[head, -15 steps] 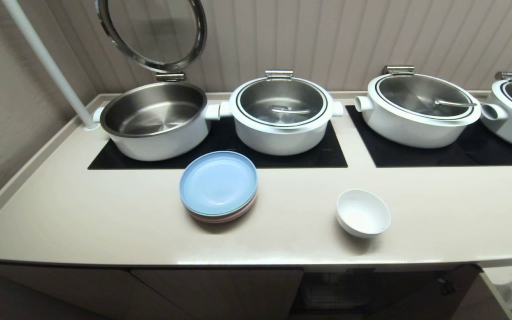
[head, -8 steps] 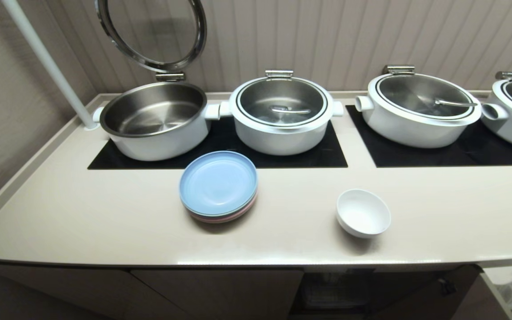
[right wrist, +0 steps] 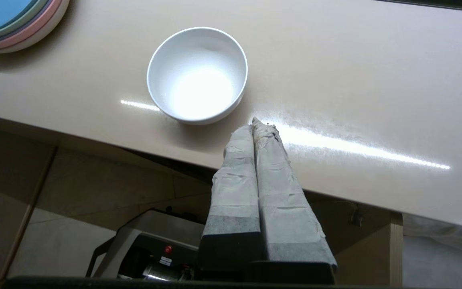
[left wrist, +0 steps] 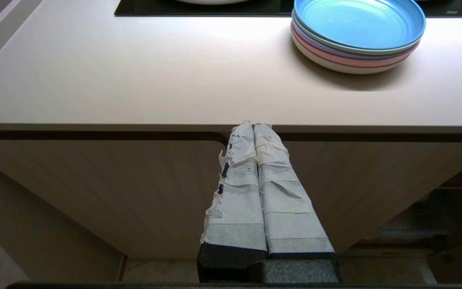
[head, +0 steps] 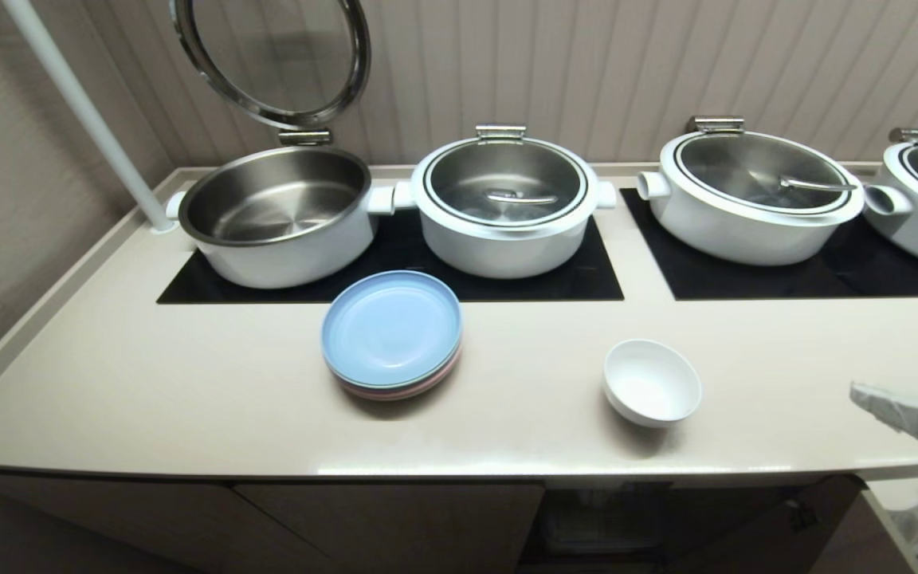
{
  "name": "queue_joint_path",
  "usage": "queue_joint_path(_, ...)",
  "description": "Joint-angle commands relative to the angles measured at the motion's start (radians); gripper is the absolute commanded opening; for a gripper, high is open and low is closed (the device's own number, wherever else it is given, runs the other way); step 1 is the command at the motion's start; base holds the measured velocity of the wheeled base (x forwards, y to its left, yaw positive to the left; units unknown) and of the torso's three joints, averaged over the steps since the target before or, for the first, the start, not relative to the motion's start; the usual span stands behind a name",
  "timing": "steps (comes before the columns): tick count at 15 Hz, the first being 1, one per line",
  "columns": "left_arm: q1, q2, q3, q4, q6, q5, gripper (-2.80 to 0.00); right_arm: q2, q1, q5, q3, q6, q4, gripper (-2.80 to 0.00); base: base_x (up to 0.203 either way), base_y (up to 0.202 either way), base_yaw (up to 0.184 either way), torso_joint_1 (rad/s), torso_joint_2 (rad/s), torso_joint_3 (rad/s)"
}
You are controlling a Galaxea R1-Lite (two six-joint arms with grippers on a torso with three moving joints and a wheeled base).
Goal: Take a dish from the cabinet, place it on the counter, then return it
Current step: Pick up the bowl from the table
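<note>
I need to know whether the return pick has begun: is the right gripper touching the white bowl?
Apart. In the right wrist view the shut right gripper hangs short of the white bowl, with bare counter showing between tips and rim.

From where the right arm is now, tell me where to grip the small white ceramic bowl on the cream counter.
Grip the small white ceramic bowl by its thin rim at the side nearest the right gripper, one finger inside, one outside, coming from above. It stands upright, open and empty, with curved walls that a side pinch would probably slip on. The right end effector, shut, must open first.
</note>
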Motion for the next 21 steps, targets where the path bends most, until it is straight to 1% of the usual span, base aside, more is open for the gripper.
queue_joint_path(1,0.0,0.0,0.0,0.0,-0.001,0.0,-2.8,0.228,0.0,0.006,-0.125,0.002,0.003,-2.8,0.0,0.0,0.0,0.0,0.0,0.0)
queue_joint_path(3,0.0,0.0,0.0,0.0,-0.001,0.0,-2.8,0.333,0.001,0.02,-0.235,0.005,0.023,-2.8,0.0,0.0,0.0,0.0,0.0,0.0)
queue_joint_path(4,0.0,0.0,0.0,0.0,-0.001,0.0,-2.8,0.374,0.0,0.041,-0.297,0.006,0.058,-2.8,0.0,0.0,0.0,0.0,0.0,0.0)
queue_joint_path(6,0.0,0.0,0.0,0.0,-0.001,0.0,-2.8,0.437,0.001,0.079,-0.406,0.006,0.175,-2.8,0.0,0.0,0.0,0.0,0.0,0.0)
queue_joint_path(9,0.001,0.0,0.0,0.0,-0.001,0.0,-2.8,0.521,0.0,0.099,-0.538,0.005,0.351,-2.8,0.0,0.0,0.0,0.0,0.0,0.0)
queue_joint_path(11,0.0,0.0,0.0,0.0,-0.001,0.0,-2.8,0.563,0.0,0.117,-0.614,0.004,0.444,-2.8,0.0,0.0,0.0,0.0,0.0,0.0)
queue_joint_path(16,0.001,0.0,0.0,0.0,-0.001,0.0,-2.8,0.683,-0.005,0.122,-0.806,0.003,0.66,-2.8,0.0,0.0,0.0,0.0,0.0,0.0)
queue_joint_path(18,0.0,0.0,0.0,0.0,-0.001,0.0,-2.8,0.731,-0.006,0.122,-0.87,0.002,0.715,-2.8,0.0,0.0,0.0,0.0,0.0,0.0)
queue_joint_path(21,0.0,0.0,0.0,0.0,-0.001,0.0,-2.8,0.79,-0.005,0.12,-0.937,0.004,0.743,-2.8,0.0,0.0,0.0,0.0,0.0,0.0)
